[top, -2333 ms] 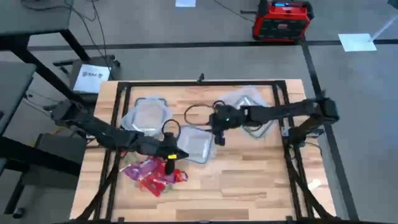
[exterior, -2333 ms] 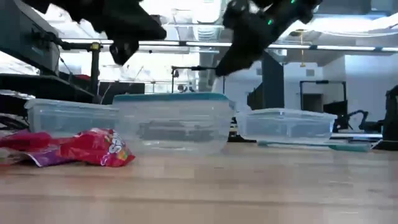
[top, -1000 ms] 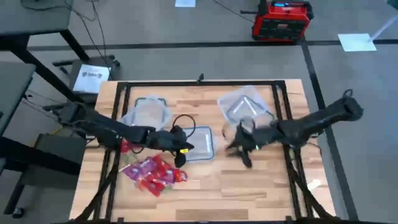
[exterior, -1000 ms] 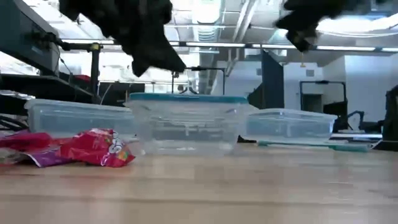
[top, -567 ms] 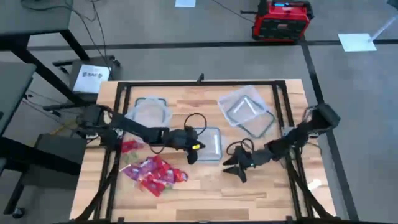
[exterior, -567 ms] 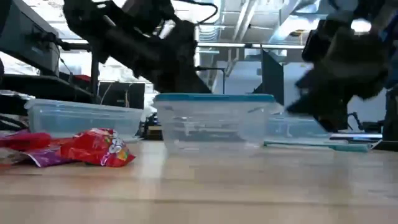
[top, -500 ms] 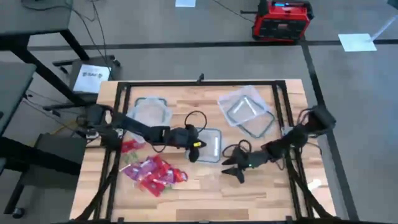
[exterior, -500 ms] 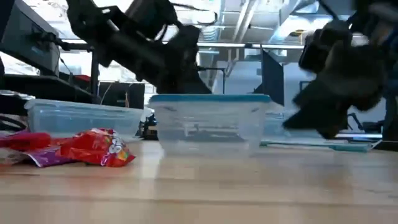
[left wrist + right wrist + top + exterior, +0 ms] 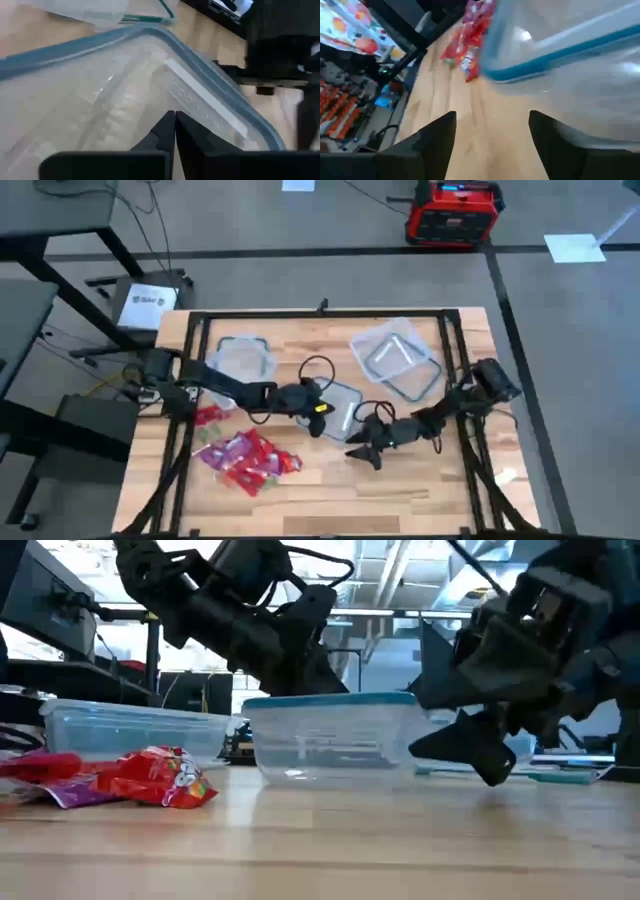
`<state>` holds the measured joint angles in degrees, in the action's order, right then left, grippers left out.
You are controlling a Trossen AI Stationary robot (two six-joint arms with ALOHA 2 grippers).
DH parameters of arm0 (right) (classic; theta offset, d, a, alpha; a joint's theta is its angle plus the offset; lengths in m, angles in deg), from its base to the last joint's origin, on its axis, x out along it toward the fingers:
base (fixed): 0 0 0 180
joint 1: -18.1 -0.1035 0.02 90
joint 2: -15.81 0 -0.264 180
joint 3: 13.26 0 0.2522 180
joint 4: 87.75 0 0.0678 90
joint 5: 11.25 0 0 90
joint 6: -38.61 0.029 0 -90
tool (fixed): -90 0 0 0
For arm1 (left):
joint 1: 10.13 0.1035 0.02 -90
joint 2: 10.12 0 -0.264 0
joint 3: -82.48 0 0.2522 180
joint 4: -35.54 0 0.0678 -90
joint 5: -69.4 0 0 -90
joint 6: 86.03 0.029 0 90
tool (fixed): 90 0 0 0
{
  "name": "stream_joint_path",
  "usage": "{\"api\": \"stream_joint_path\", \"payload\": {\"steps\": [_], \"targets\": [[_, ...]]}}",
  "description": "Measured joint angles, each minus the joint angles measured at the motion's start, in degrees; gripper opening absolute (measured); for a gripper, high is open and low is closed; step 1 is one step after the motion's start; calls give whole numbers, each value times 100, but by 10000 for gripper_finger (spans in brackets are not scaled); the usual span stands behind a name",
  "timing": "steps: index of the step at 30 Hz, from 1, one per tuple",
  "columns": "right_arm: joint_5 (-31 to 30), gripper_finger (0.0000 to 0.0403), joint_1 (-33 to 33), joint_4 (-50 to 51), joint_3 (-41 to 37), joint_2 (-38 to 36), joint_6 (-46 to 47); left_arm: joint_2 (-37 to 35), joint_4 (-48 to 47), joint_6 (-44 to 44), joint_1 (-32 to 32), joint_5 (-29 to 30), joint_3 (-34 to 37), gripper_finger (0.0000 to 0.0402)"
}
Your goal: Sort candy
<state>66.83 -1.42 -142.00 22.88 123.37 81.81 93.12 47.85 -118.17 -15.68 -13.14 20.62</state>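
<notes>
I see the candy (image 9: 245, 461) heaped on the table's (image 9: 420, 490) front left, touched by neither arm. My left gripper (image 9: 318, 421), fingers pressed together, sits at the left edge of the middle clear tub (image 9: 343, 409). My right gripper (image 9: 364, 450) spreads wide, low by that tub's front right corner.

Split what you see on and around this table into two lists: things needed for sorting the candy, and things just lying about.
For the job:
- candy, piled at the table's front left
- middle tub
- back-left tub
- back-right tub
- left gripper
- right gripper

Lying about:
- red case on the floor
- grey box beside the table
</notes>
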Motion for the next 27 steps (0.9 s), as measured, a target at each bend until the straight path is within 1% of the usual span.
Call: {"api": "stream_joint_path", "payload": {"steps": [6, 13, 16, 18, 22, 24, 27], "targets": [[232, 240, 456, 51, -344, -397, -61, -1, -92, -268, -211, 112, -2, 0], [275, 240, 770, 196, -586, -1069, -201, -17, -92, -561, -324, 144, 4, 0], [290, 240, 849, 529, -593, -1312, -186, -25, -72, -544, -333, 109, 1, 0], [317, 240, 858, 936, -575, -1459, -83, -49, -108, -483, -337, 50, -2, 0], [424, 240, 785, 1802, -567, -1671, 472, -140, -196, -293, -372, -7, 5, 0], [635, 240, 619, 1696, -554, -1757, 789, -212, -231, -202, -338, 117, 13, 0], [796, 240, 223, 1190, -288, -1733, 1191, -268, -233, -183, -236, 188, 13, 0]]}}
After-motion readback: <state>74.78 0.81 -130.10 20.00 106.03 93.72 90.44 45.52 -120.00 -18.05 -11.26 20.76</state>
